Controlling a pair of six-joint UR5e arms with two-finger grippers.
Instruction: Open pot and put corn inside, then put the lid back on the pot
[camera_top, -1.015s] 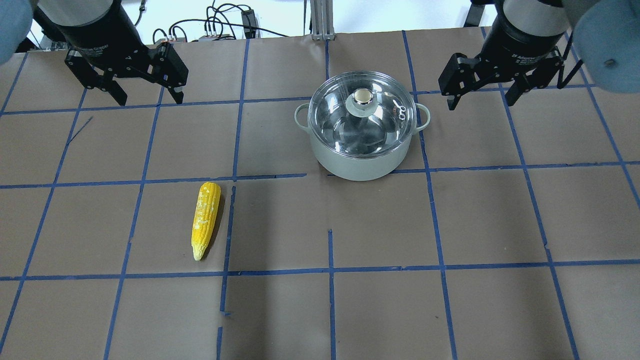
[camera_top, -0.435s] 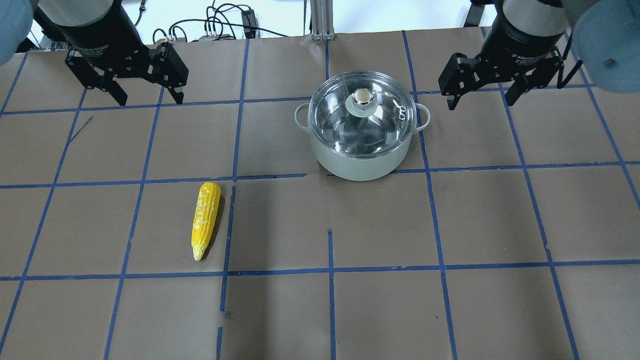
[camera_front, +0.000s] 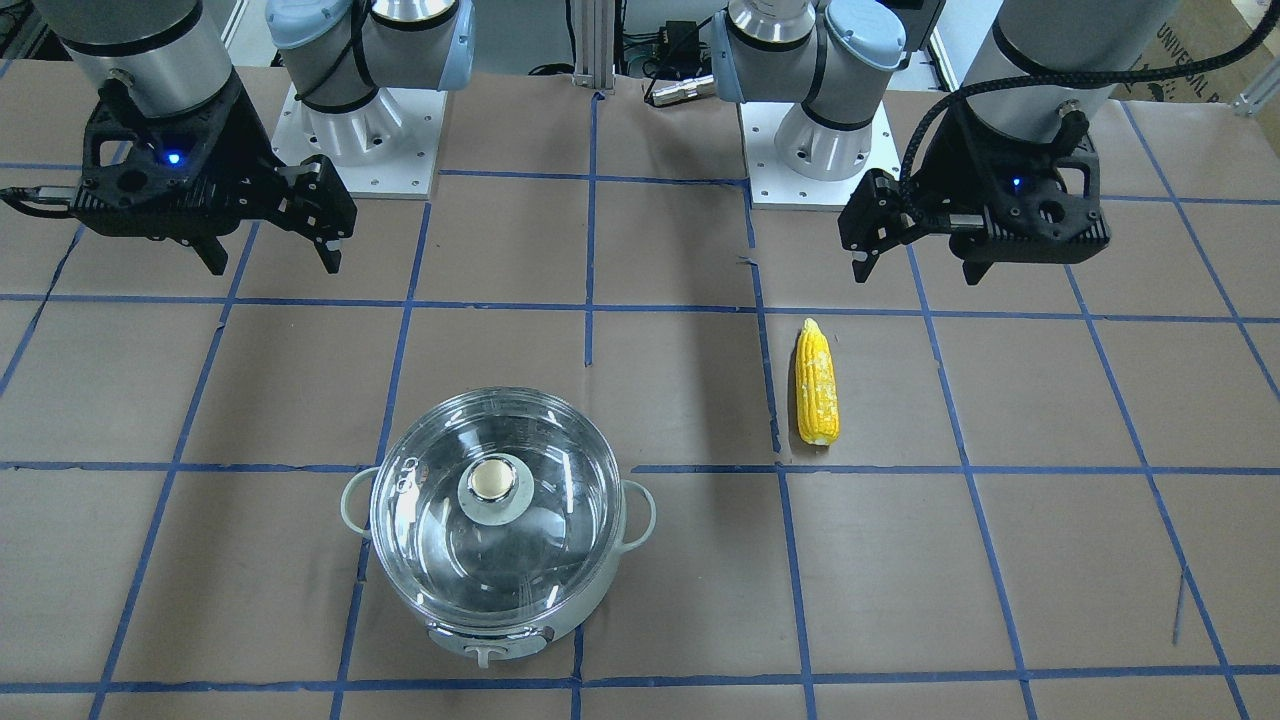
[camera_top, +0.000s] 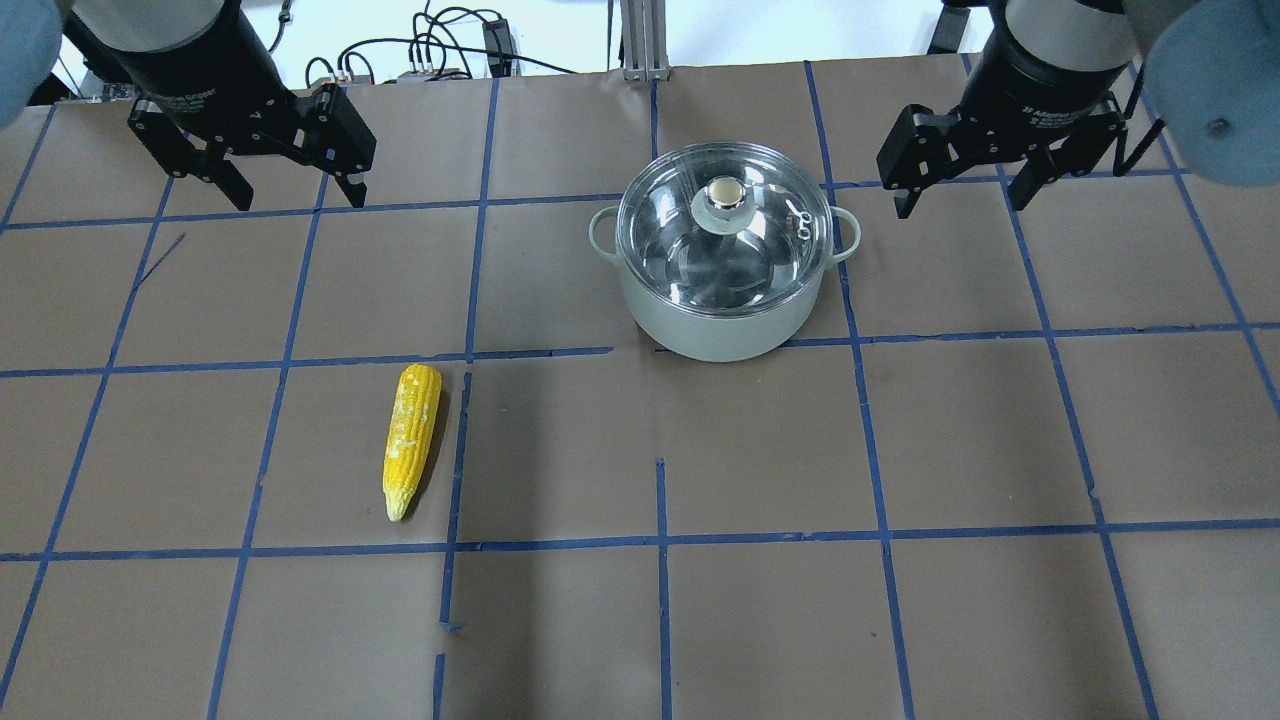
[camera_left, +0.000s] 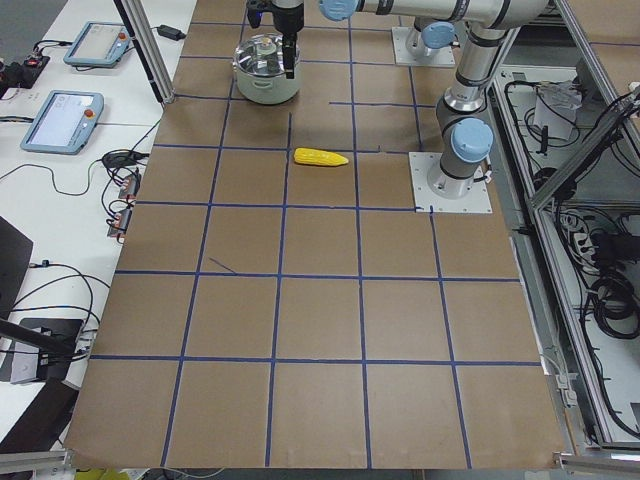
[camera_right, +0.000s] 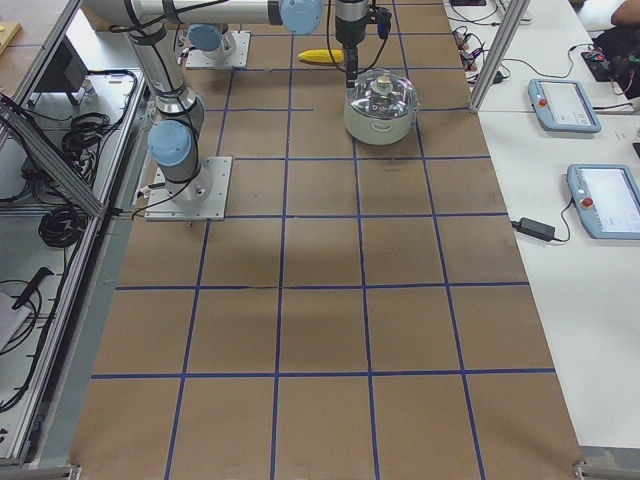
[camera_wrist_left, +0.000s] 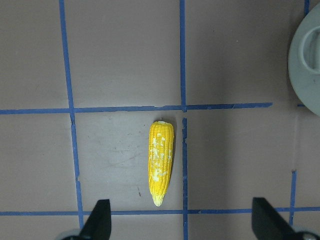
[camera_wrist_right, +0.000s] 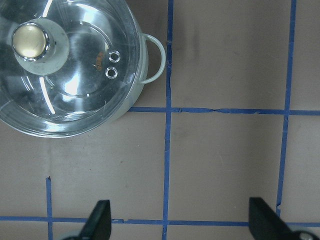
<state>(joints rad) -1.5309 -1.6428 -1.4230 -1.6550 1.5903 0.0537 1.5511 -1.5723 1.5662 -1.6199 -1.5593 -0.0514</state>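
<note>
The pale mint pot (camera_top: 715, 325) stands at the table's far middle with the clear glass lid (camera_top: 765, 255) seated on it, its brass knob (camera_top: 724, 192) at the centre. The yellow corn (camera_top: 411, 440) lies flat on the brown paper, near left of the pot, tapered end toward me. My left gripper (camera_top: 297, 195) is open and empty, high over the far left; its wrist view shows the corn (camera_wrist_left: 161, 162) below it. My right gripper (camera_top: 962, 205) is open and empty, just right of the pot; its wrist view shows the lid (camera_wrist_right: 75, 90).
Brown paper with a blue tape grid (camera_top: 660, 540) covers the table. Cables and an aluminium post (camera_top: 640, 40) lie past the far edge. The two arm bases (camera_front: 360, 130) stand on white plates at the robot's side.
</note>
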